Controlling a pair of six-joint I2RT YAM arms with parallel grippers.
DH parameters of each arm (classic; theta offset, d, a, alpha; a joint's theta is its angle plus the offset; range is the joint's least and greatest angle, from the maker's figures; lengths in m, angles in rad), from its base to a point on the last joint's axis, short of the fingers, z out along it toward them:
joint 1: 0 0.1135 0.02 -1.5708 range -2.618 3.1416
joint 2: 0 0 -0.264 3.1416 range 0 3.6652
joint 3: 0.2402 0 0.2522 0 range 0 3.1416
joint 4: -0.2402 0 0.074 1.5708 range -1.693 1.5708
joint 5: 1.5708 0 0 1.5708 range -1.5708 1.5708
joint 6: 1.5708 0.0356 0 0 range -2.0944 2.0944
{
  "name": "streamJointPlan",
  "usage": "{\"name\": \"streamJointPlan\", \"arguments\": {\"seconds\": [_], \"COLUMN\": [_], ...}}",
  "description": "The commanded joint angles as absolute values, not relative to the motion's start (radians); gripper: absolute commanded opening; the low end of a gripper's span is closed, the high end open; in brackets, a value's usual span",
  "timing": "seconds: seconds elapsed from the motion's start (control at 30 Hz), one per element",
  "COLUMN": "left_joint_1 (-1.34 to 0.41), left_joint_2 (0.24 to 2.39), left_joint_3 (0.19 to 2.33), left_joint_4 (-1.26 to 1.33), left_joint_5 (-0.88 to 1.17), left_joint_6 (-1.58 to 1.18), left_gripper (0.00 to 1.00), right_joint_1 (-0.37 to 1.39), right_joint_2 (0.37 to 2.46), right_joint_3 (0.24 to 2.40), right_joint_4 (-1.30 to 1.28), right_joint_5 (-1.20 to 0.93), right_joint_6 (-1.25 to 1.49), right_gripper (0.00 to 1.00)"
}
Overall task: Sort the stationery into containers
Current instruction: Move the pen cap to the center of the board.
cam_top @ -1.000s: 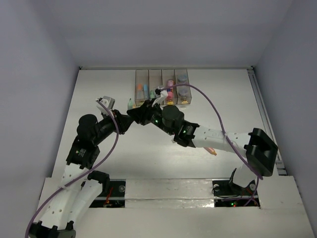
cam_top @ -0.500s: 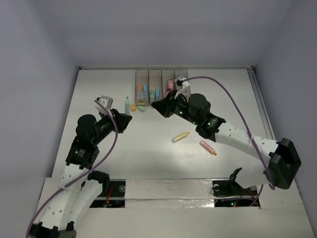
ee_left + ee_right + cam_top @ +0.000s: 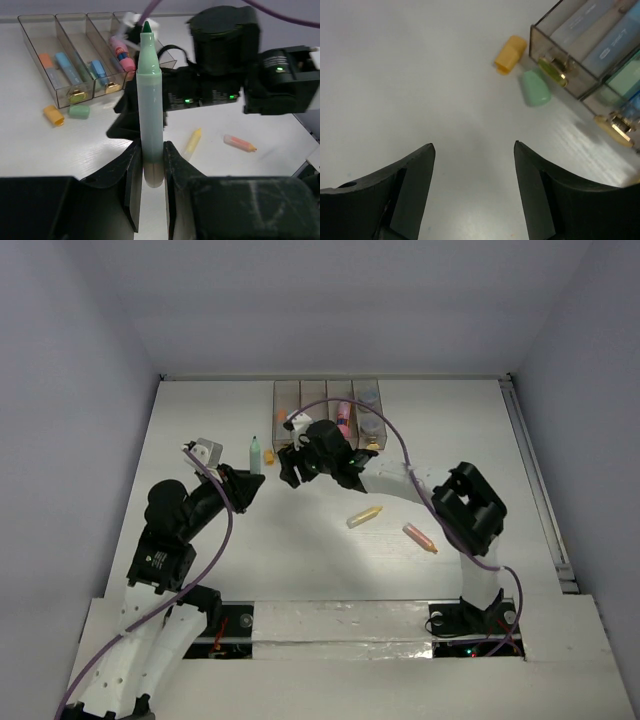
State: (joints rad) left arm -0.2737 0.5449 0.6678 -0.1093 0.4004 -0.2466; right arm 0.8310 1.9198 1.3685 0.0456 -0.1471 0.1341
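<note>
Right gripper (image 3: 474,147) has swung left from the containers (image 3: 34,37), jaws wide, empty; green cap (image 3: 536,88) ahead-right. Centre over it before closing. Left gripper (image 3: 149,167) clamps green marker (image 3: 150,105) upright.

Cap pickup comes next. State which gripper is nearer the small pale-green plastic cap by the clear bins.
Right. The right gripper hovers open just before the cap; the left gripper, clamping a green marker, sits farther back.

The right arm (image 3: 400,480) crosses the bench (image 3: 200,410) before the bins (image 3: 312,390), blocking near-side approach. An orange cap (image 3: 510,54) and green cap (image 3: 536,88) lie at the bin fronts. Bench between the spread right pincer (image 3: 473,146) fingers is bare. The left pincer (image 3: 150,155) clamps a green marker (image 3: 150,100) upright alongside.
</note>
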Motion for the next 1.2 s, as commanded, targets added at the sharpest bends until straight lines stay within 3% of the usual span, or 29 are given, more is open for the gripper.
{"name": "streamJointPlan", "arguments": {"seconds": [0.0, 0.37, 0.9, 1.03, 1.17], "left_joint_1": [-0.272, -0.272, -0.272, -0.272, -0.272], "left_joint_2": [0.528, 0.514, 0.523, 0.522, 0.523], "left_joint_3": [0.69, 0.687, 0.692, 0.692, 0.692], "left_joint_4": [-0.063, -0.057, -0.054, -0.055, -0.057], "left_joint_5": [0.433, 0.451, 0.445, 0.443, 0.442], "left_joint_6": [-0.238, -0.239, -0.236, -0.236, -0.236], "left_gripper": [0.0, 0.0, 0.0, 0.0, 0.0], "right_joint_1": [0.83, 0.821, 0.811, 0.811, 0.811], "right_joint_2": [2.02, 2.253, 2.382, 2.404, 2.408], "right_joint_3": [1.512, 1.729, 1.856, 1.874, 1.87], "right_joint_4": [0.008, -0.057, -0.077, -0.074, -0.066], "right_joint_5": [-0.068, 0.135, 0.155, 0.146, 0.1], "right_joint_6": [0.012, 0.012, -0.048, -0.051, -0.043], "right_gripper": [0.72, 0.73, 0.7, 0.67, 0.57]}}
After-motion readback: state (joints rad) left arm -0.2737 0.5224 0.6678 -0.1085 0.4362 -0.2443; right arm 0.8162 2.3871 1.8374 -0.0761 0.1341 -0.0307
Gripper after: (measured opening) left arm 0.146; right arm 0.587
